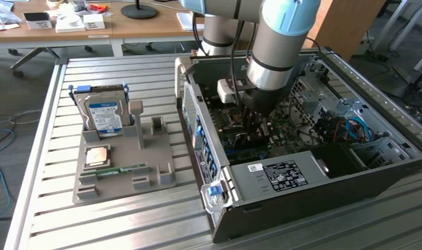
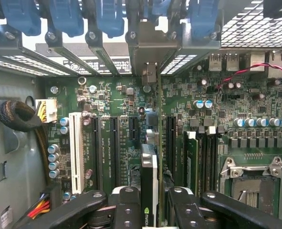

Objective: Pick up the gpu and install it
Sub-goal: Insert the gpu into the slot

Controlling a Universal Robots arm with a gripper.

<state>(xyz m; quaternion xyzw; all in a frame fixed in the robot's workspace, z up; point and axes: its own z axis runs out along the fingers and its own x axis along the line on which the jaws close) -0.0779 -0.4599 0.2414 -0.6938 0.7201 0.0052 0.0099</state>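
Black gripper (image 2: 150,202) partway shut around the gpu (image 2: 149,167) (thin card edge-on, silver bracket (image 2: 148,52) at far end), above motherboard (image 2: 255,107)

I have the arm (image 1: 277,47) reaching down into the open computer case (image 1: 301,205), with the gripper (image 1: 256,122) low over the green motherboard (image 1: 287,136). On the slatted tabletop (image 1: 127,224), toward the exterior view's left, a gray tray (image 1: 155,161) holds an upright hard drive (image 1: 105,115) and a memory stick (image 1: 121,170).
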